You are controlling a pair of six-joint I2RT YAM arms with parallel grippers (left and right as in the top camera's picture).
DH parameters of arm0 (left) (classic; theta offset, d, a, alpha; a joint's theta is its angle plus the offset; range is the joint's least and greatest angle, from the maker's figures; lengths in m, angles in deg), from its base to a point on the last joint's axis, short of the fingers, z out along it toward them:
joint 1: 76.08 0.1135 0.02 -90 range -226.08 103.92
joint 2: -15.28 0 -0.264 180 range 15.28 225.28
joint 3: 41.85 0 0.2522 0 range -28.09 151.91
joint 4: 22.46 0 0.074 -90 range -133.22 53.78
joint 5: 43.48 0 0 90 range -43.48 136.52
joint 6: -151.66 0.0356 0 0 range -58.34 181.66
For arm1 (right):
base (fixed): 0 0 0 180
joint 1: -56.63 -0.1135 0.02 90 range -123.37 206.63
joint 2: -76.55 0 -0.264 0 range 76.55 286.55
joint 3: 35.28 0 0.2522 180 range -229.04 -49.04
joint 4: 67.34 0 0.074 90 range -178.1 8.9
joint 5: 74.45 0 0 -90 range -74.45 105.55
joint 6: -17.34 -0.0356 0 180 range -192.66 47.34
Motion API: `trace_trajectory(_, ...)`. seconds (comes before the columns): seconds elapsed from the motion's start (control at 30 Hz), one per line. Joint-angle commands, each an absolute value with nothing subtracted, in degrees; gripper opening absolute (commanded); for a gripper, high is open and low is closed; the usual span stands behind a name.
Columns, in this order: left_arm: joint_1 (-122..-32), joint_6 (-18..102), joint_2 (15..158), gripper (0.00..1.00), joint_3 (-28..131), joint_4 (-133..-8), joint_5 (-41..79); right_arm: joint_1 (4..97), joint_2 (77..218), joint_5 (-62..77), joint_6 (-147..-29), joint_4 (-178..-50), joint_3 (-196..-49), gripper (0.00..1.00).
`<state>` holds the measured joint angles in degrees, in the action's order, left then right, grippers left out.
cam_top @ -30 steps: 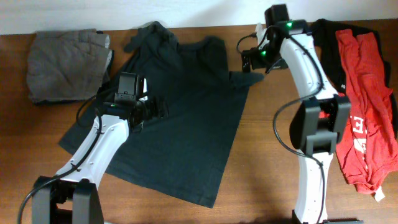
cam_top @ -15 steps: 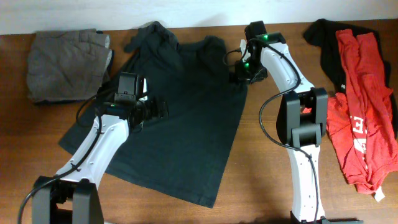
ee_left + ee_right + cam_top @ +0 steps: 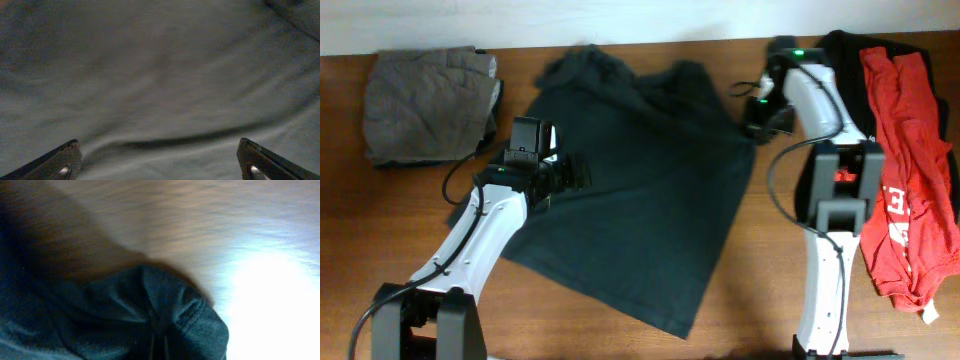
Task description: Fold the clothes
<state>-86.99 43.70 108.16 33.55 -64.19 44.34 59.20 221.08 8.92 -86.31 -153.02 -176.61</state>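
At bench [image 3: 760, 260] centre: black shirt [image 3: 640, 200] spread out, rumpled, back edge bunched. Grey garment [image 3: 425, 105] folded at back left, just clear of shirt. Red shirts [image 3: 910, 150] heaped at right edge, over second black garment [image 3: 842, 60]. Right arm [image 3: 835, 200] stands between that heap and black shirt. White print on red shirts: partial letters only, unreadable. Left end effector [image 3: 160, 167] fingers wide apart, over shirt's left part. Right end effector [image 3: 757, 118] together, clamped on shirt's back right corner; wrist view shows hemmed fold pinched.
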Motion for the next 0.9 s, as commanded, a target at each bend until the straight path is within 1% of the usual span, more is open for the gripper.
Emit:
trace_trajectory(0.0,-86.9,44.6,107.5,0.99,33.7,-63.9,43.9,66.6,221.2,12.6,-88.0,-156.1,-176.3,0.04)
trace_trajectory(0.13,-86.9,44.6,107.5,0.99,33.7,-63.9,43.9,70.9,220.6,12.0,-87.1,-159.5,-176.3,0.04)
trace_trajectory(0.27,-86.9,44.6,107.6,0.99,33.6,-64.5,43.9,73.6,218.8,5.1,-82.4,-162.5,-176.3,0.04)
trace_trajectory(0.37,-86.9,44.6,107.6,0.99,33.6,-65.5,43.9,73.8,214.7,0.8,-79.5,-164.4,-176.3,0.04)
trace_trajectory(0.5,-86.9,44.6,107.6,0.99,33.6,-65.8,43.9,72.5,206.8,1.3,-78.4,-165.3,-176.3,0.04)
trace_trajectory(0.53,-86.9,44.6,107.6,0.99,33.6,-65.8,43.9,72.2,204.8,1.8,-78.4,-165.3,-176.3,0.06)
trace_trajectory(0.57,-86.9,44.6,107.6,0.99,33.6,-65.8,43.9,72.0,203.4,2.4,-78.4,-165.2,-176.3,0.1)
trace_trajectory(0.6,-86.9,44.6,107.6,0.99,33.6,-65.9,43.9,71.8,201.8,3.0,-78.4,-165.1,-176.3,0.2)
trace_trajectory(0.63,-86.9,44.6,107.6,0.99,33.6,-66.0,43.9,71.7,200.6,3.6,-78.4,-165.1,-176.3,0.34)
trace_trajectory(0.67,-86.9,44.6,107.6,0.99,33.6,-66.1,43.9,71.7,199.3,4.5,-78.4,-165.1,-176.3,0.52)
trace_trajectory(0.7,-86.9,44.6,107.6,0.99,33.6,-66.2,43.9,71.7,198.3,5.2,-78.4,-165.1,-176.3,0.58)
trace_trajectory(0.73,-86.9,44.6,107.7,0.99,33.6,-66.2,43.9,71.7,197.5,5.8,-78.4,-165.2,-176.3,0.64)
trace_trajectory(0.77,-86.9,44.6,107.8,0.99,33.6,-66.2,43.9,71.7,197.0,5.9,-78.4,-165.3,-176.3,0.66)
trace_trajectory(0.87,-86.9,44.6,108.3,0.99,33.6,-66.3,43.9,71.7,196.2,5.9,-78.4,-166.1,-176.3,0.69)
